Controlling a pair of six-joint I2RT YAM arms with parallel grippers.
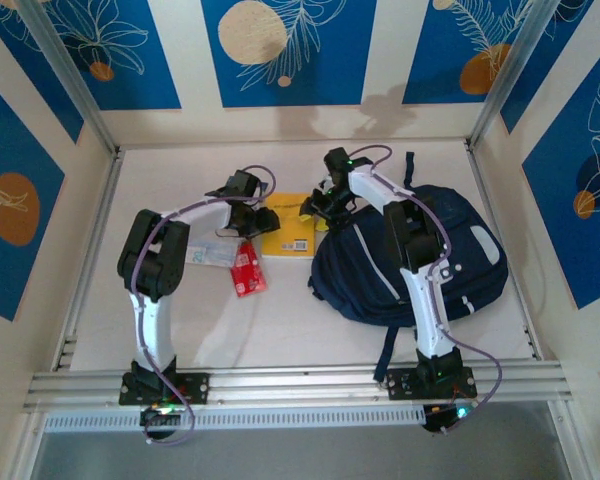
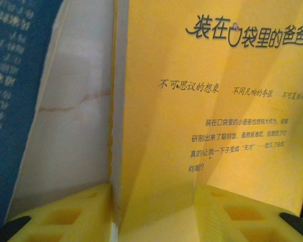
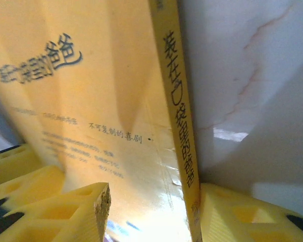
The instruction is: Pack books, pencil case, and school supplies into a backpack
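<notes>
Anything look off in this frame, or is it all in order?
Both hands are at the same yellow book. The left hand has its jaws open astride one edge, and the right hand is astride the spine. The red packet lies askew on the table nearby. Nothing looks spilled or damaged.

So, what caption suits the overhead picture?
The left gripper and right gripper flank a yellow book on the table, between a red packet and a navy backpack.
</notes>
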